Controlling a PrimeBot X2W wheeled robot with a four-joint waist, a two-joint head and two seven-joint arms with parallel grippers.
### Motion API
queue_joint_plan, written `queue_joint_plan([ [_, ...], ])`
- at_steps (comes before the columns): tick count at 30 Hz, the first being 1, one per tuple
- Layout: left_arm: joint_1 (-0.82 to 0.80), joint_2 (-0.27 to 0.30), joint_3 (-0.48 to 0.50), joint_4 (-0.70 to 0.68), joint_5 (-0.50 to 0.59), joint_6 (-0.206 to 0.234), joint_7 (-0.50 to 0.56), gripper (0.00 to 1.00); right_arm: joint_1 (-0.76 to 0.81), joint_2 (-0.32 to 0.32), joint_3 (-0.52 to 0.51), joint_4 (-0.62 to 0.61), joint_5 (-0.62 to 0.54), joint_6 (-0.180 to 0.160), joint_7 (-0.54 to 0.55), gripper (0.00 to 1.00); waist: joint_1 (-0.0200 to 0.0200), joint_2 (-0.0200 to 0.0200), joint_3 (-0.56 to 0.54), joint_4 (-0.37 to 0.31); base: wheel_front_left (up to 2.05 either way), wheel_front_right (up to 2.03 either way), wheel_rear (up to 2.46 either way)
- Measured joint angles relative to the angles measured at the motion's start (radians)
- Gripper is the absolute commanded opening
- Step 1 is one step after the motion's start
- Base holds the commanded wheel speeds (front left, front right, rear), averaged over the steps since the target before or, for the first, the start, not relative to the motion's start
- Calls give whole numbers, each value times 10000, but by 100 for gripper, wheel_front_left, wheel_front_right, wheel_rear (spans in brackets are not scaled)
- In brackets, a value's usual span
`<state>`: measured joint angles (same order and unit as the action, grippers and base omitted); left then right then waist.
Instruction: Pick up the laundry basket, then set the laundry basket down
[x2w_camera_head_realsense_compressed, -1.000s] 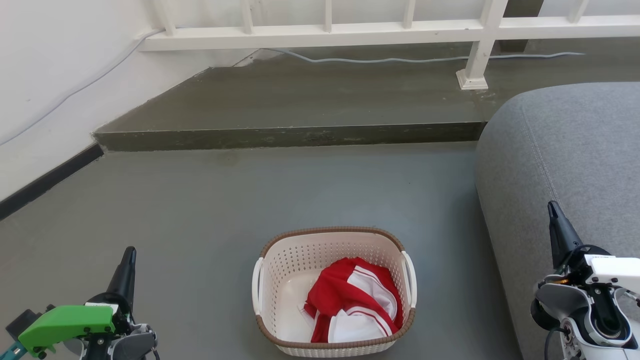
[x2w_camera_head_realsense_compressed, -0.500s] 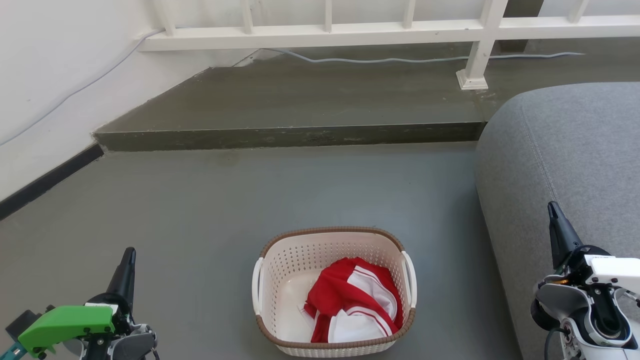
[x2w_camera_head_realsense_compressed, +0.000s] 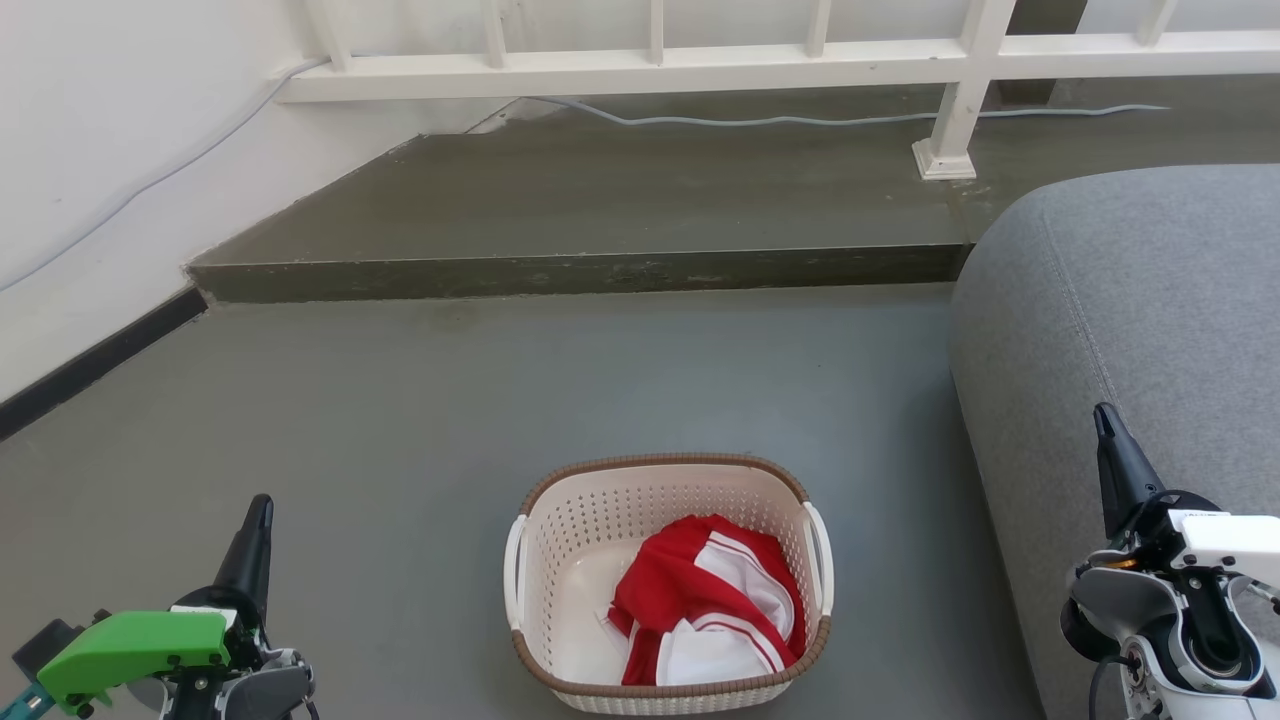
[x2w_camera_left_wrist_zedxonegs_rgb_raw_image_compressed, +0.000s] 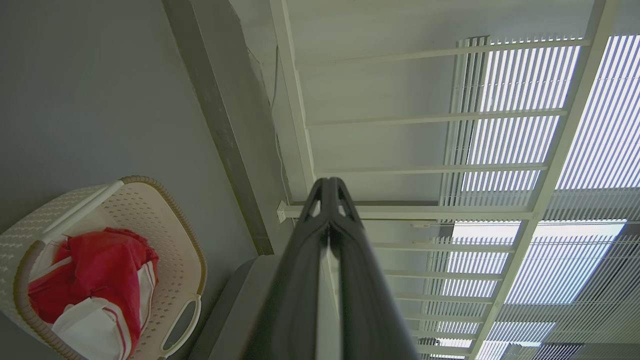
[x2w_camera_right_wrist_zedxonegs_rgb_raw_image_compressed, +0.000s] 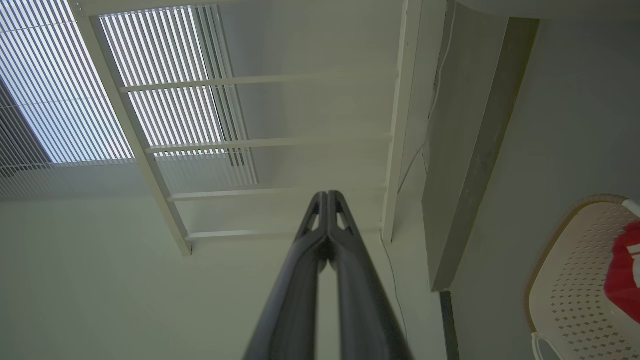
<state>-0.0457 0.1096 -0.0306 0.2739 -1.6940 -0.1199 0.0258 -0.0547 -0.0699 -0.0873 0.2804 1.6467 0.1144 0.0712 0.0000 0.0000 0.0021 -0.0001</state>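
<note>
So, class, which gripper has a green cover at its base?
The left gripper, lower left in the head view: a green cover sits behind it; the right gripper has a white housing.

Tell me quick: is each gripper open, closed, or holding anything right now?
Left gripper: closed, holding nothing, apart from the basket.
Right gripper: closed, holding nothing, in front of the sofa.

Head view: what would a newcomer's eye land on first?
The red and white garment bunched in the cream laundry basket on the grey floor, bottom centre, stands out most. Next, the grey sofa at the right and the green cover by the left end effector, lower left; the right end effector is lower right, both apart from the basket.
</note>
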Motion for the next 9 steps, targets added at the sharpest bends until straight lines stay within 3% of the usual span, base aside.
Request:
queue_joint_plan([
  [9,-2,0,6,12,0,0,0,0,0,0,-4,2,0,2,0,0,0,0,0,0,0,0,0],
])
